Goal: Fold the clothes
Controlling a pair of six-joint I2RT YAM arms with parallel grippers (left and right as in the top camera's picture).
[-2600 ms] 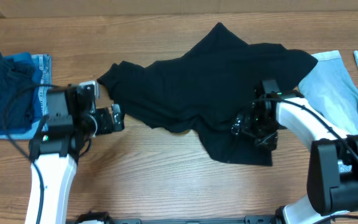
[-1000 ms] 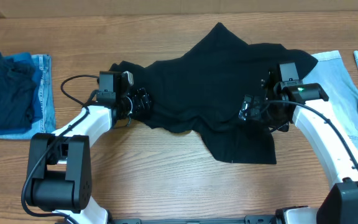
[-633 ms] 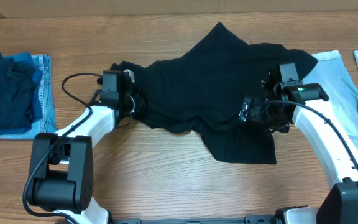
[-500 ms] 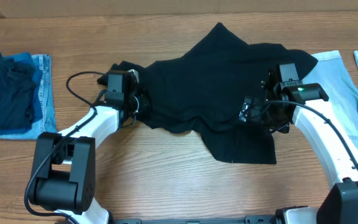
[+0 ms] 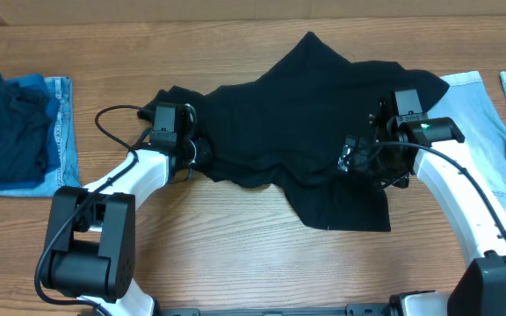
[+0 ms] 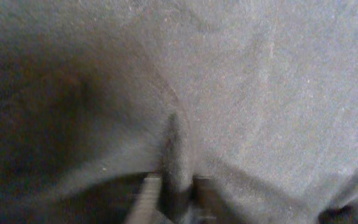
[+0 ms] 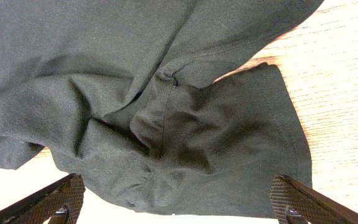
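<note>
Two grippers at one black shirt

Left gripper [image 5: 196, 151] sits at the left end of the black shirt [image 5: 297, 105]. In the left wrist view its fingers [image 6: 146, 190] are drawn together on a raised ridge of the dark cloth, which fills the whole view. Right gripper [image 5: 358, 164] hangs over the shirt's lower right part. The right wrist view shows its fingers [image 7: 64, 198] wide apart, one at each bottom corner, with rumpled folds and a hemmed flap between them, and nothing is held.

The shirt lies spread and creased across the middle of the wooden surface [image 5: 235, 254], peaking toward the far edge. Blue clothes [image 5: 11, 132] lie stacked at the left edge. A pale blue garment [image 5: 473, 132] lies at the right edge, touching the shirt.
</note>
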